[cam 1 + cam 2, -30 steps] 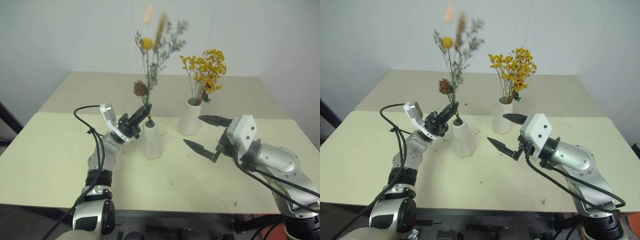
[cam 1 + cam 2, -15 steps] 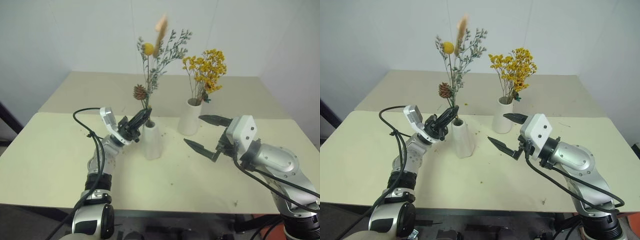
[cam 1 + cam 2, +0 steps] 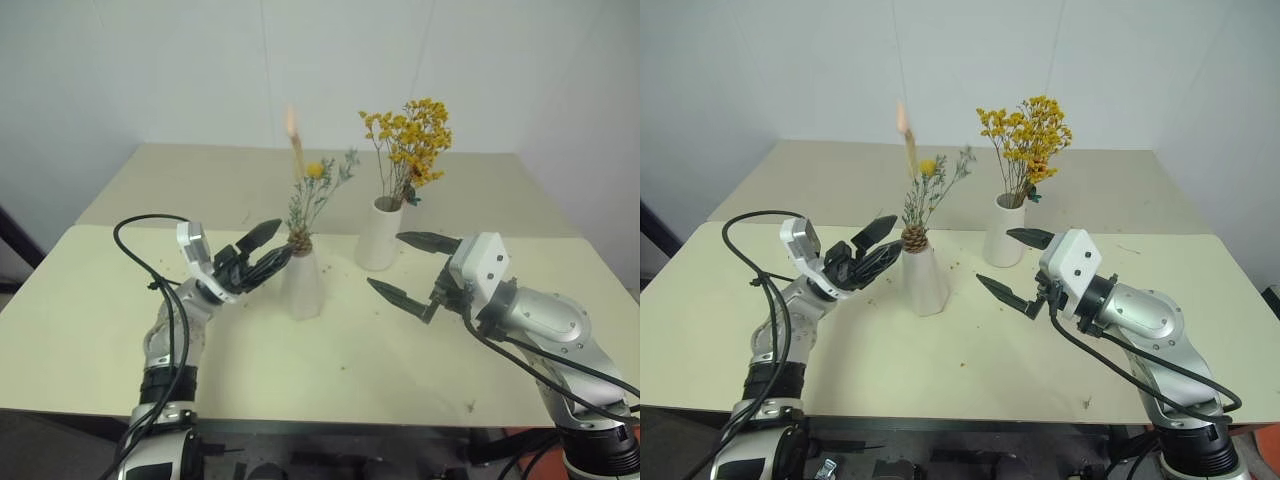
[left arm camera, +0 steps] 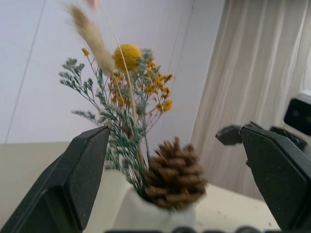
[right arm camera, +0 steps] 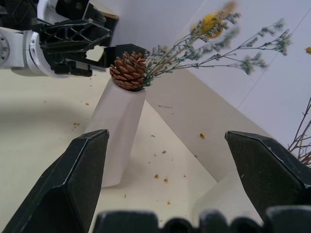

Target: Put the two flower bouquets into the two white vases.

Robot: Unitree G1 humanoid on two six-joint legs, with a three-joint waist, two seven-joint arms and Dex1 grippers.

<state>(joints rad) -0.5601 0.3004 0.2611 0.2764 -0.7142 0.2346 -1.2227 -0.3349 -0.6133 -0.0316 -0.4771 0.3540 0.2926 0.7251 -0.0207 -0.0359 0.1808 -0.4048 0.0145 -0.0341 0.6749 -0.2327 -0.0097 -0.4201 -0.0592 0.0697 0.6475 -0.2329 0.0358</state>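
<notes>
Nearest: right gripper (image 3: 405, 268), jaws spread wide, nothing between them. It hangs over the cream table (image 3: 90, 300) just in front of the tall tube vase (image 3: 379, 233), roughly level with its top, forearm angled in from the right.

Across from it: left gripper (image 3: 268, 248), jaws also wide apart and empty. Tips close by the neck of the short cone vase (image 3: 301, 283), on its left side; not touching stems or vase as far as the head views show. Forearm rises from the near left edge, wrist cocked so the fingers (image 4: 73, 182) aim rightward and slightly up at the vase mouth.

Key relation: the grey-green sprig bunch (image 3: 312, 196) stands directly ahead of the left gripper, stems roughly upright in the cone vase, pine cone (image 5: 129, 71) seated at the mouth. Left arm is the nearer one to it.

Behind and right: yellow-orange dried bouquet (image 3: 411, 139), upright in the tube vase, stems leaning a little right.

Judgement: both bunches are housed, neither is gripped. Task looks essentially done; any coming move is a clear retreat of the left gripper away from the cone vase, sideways, so as not to snag the sprigs.
</notes>
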